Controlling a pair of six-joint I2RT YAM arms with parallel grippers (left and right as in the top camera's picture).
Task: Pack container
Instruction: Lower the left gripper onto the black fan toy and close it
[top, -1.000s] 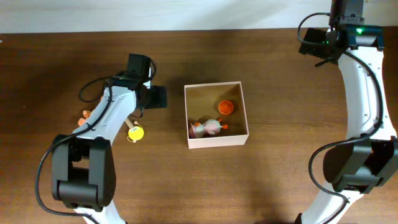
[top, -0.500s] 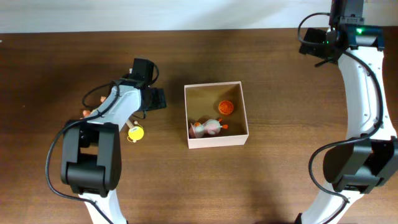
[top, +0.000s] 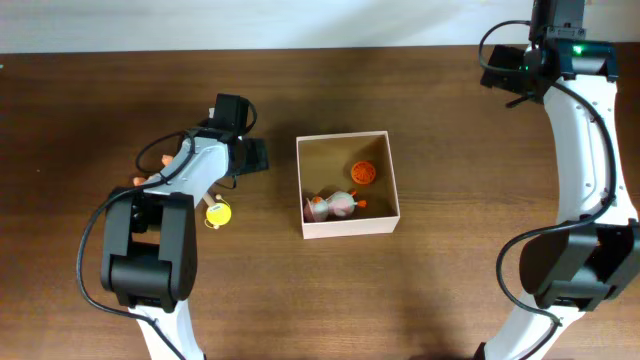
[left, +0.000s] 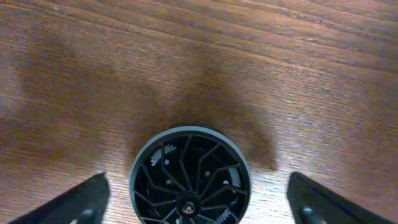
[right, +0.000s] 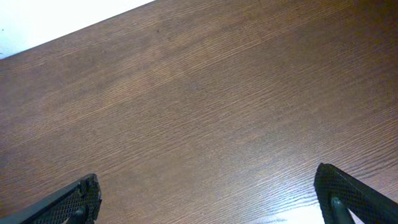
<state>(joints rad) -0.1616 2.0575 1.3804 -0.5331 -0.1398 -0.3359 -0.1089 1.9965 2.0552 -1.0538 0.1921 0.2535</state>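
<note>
The container is a square shallow white-walled box with a tan inside, at the table's middle. In it lie an orange ball and a pink and white toy. My left gripper is just left of the container. In the left wrist view it is open, its fingers wide on either side of a black round wheel-like toy lying on the table, not touching it. My right gripper is at the back right, open and empty over bare wood.
A small yellow toy lies on the table below the left arm. A small orange thing shows at the left arm's far side. The table's pale back edge is near the right gripper.
The left arm has swung and settled, its gripper staying just left of the container. The right arm and the toys in the container have not moved.
</note>
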